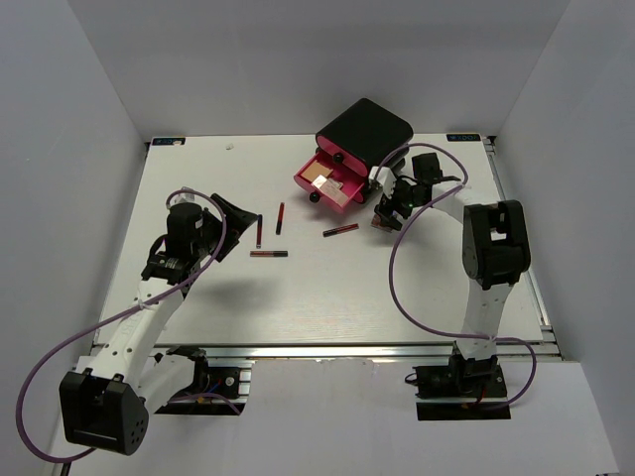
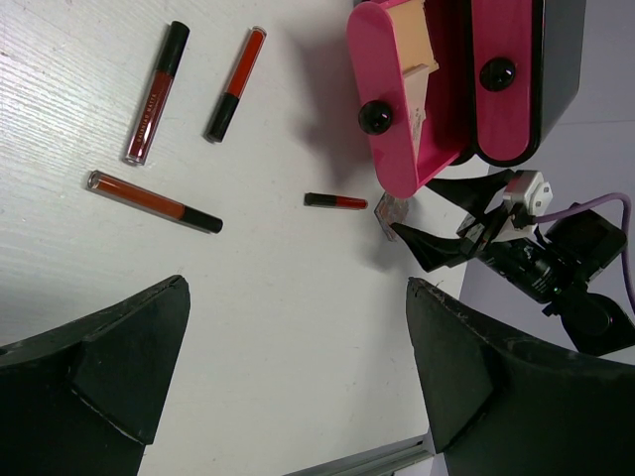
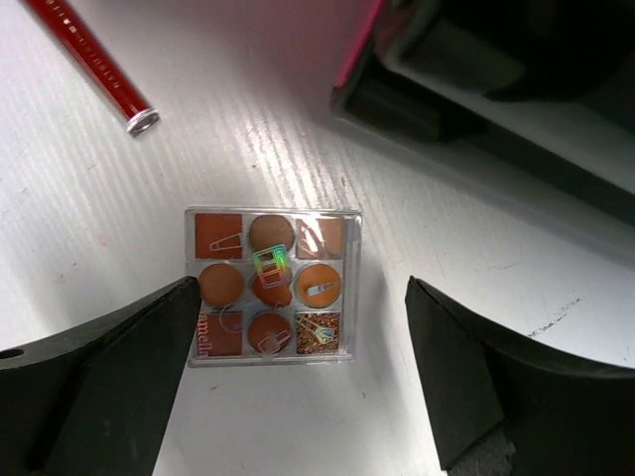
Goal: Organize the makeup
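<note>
The palette (image 3: 270, 286) looks light, stiff and slick, so grab its side edges; right gripper (image 3: 298, 297) hangs wide open, empty, over it.

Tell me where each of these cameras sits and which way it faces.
Top external: above and behind, looking down at the table; left arm and right arm show.
Left wrist: on the left arm, facing the pink drawer; left fingers frame the bottom.
Right wrist: straight down on the palette, between the right fingers.
Both wrist views share the palette and nearby red stick.
</note>
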Controlling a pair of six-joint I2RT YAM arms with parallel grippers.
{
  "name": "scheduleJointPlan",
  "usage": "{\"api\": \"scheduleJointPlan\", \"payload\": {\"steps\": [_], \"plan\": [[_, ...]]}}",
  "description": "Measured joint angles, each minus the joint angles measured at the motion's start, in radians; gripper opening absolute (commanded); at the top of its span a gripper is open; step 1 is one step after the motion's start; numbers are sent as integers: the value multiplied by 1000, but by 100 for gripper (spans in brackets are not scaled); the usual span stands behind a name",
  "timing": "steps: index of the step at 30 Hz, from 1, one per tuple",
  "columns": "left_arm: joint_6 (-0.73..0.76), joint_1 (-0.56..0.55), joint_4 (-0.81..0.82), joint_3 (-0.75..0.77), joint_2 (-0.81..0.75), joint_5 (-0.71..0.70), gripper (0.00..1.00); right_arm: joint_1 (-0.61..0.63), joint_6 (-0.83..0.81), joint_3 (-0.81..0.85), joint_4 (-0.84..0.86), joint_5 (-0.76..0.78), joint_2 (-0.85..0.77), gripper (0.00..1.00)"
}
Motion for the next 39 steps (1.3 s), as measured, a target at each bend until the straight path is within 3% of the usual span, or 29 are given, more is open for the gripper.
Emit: {"api": "scheduleJointPlan", "payload": {"steps": [26, 39], "plan": [[0, 0, 0, 0, 9, 0, 98, 19, -176, -163, 3, 17, -102, 89], [4, 0, 2, -6, 22, 0, 98, 21, -177, -107, -29, 45, -71, 89]]}}
